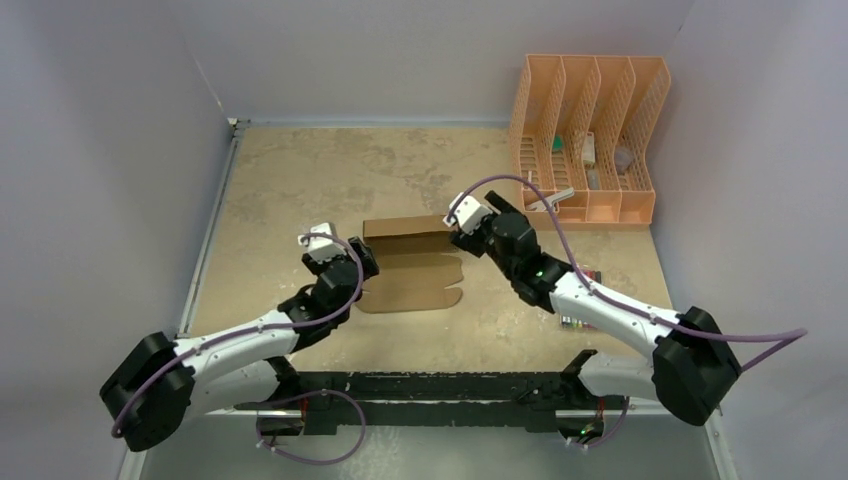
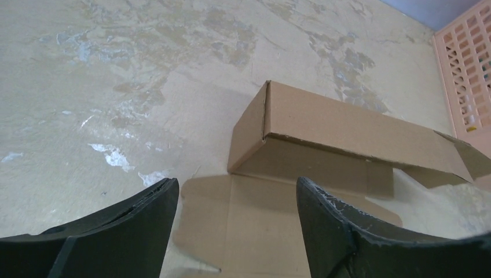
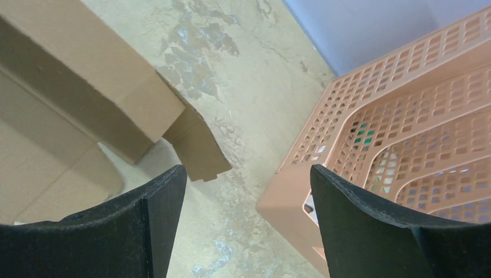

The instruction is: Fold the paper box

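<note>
Figure: the plain brown cardboard paper box point(image 1: 410, 270) lies near the middle of the tan mottled table point(image 1: 300, 170), its long axis left to right, parallel to the near edge. The far long panel is folded up into a hollow wall; the rest lies flat towards the near edge. My left gripper point(image 2: 237, 182) hangs over the flat sheet at the box's left end, jaws wide, holding nothing. My right gripper point(image 3: 249, 169) hangs just off the right end, equally wide and empty, with the orange plastic lattice file rack point(image 3: 405, 116) beyond it. Each arm is nearest its own end; I judge the open flap at the wall's right end comes next
</note>
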Controlling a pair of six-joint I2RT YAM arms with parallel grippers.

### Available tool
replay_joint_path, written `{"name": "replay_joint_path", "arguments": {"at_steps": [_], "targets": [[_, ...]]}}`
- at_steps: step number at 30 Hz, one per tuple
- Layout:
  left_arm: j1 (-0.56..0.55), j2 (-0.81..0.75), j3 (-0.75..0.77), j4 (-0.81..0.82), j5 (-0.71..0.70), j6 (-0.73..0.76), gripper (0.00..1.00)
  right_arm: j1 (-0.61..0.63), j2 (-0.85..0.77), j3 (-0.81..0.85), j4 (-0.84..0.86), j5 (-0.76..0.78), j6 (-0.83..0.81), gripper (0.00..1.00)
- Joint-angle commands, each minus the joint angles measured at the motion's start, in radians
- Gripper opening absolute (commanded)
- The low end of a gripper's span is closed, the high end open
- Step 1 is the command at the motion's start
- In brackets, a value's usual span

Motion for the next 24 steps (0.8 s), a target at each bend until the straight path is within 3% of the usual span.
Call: {"name": "replay_joint_path", "arguments": {"at_steps": [1,4,6,11,24], "targets": [[0.000,-0.094,0.115,-0.358,0.084,-0.068,0.80,-0.090,0.028,0.095,-0.082,-0.147,0.127,0.81],[0.034,-0.066,0.220,-0.523,0.101,-0.066,0.91,-0.123,0.092,0.149,-0.098,-0.157,0.142,0.81],[0.103,-0.032,0.281,-0.579,0.177,-0.048,0.91,-0.139,0.137,0.179,-0.095,-0.152,0.153,0.81],[0.275,0.000,0.343,-0.559,0.418,-0.026,0.91,-0.174,0.231,0.253,-0.074,-0.195,0.175,0.80],[0.363,0.187,0.470,-0.561,0.651,-0.001,0.91,-0.177,0.319,0.276,-0.105,-0.355,0.238,0.79]]}}
